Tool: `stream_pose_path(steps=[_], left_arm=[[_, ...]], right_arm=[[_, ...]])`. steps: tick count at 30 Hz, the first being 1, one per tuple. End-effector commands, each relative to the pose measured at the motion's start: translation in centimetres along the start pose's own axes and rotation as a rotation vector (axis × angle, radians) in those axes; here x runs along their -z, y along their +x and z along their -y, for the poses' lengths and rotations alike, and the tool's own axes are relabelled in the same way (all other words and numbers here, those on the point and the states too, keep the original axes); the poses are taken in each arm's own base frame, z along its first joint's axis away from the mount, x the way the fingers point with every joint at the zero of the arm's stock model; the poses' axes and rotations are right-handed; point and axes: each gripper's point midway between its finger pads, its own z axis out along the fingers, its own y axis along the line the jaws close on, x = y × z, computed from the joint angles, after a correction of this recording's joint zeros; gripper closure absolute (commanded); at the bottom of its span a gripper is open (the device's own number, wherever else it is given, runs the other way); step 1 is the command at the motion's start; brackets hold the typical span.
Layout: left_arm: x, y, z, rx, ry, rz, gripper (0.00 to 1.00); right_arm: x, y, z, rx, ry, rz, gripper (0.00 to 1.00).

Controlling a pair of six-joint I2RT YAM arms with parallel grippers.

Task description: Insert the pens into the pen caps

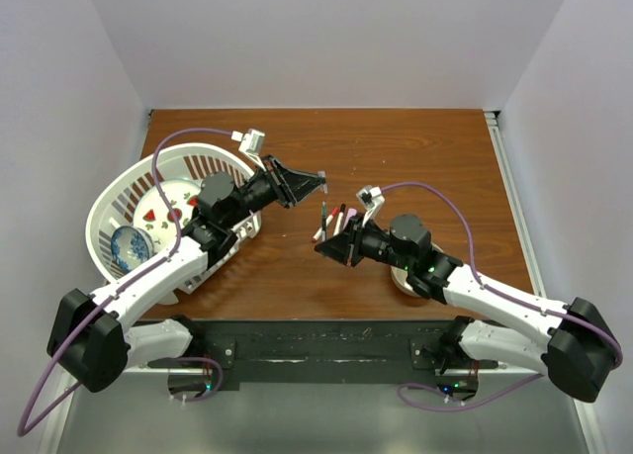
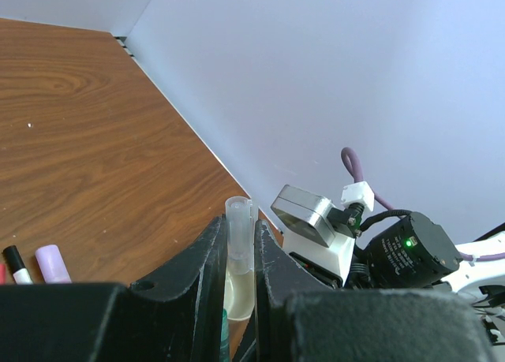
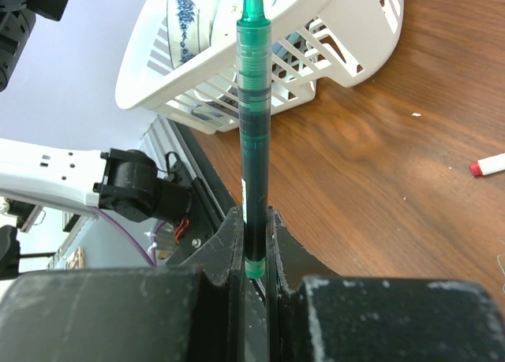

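Note:
My right gripper (image 3: 254, 220) is shut on a thin dark green pen (image 3: 254, 117), which stands up out of the jaws with its tip away from me. In the top view this gripper (image 1: 325, 246) holds the pen (image 1: 324, 220) at mid-table. My left gripper (image 2: 239, 229) is shut on a clear, stubby pen cap (image 2: 239, 232), its end sticking out past the fingertips. In the top view the left gripper (image 1: 316, 183) hovers just behind the green pen's tip, a short gap apart. Other pens (image 1: 346, 221) lie on the table beside the right gripper; a pink one (image 2: 52, 263) and a black-tipped white one (image 2: 16, 266) show.
A white slatted basket (image 1: 119, 202) holding a blue-patterned bowl (image 1: 131, 246) and a plate lies tilted at the left. It also shows in the right wrist view (image 3: 331, 39). A white pen with a red end (image 3: 489, 166) lies at that view's right. A small bowl (image 1: 402, 279) sits under the right arm.

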Motion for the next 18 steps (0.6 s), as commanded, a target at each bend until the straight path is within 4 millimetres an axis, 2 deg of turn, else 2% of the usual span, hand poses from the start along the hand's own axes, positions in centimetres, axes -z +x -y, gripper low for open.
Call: stream_pose_path(steps=[1, 18], left_arm=[[0.3, -0.2, 1.0, -0.018, 0.028, 0.014, 1.00], [0.4, 0.8, 0.6, -0.035, 0.006, -0.004, 1.00]], right_arm=[[-0.3, -2.9, -1.9, 0.041, -0.037, 0.081, 1.00], [0.0, -3.2, -2.0, 0.041, -0.031, 0.095, 1.00]])
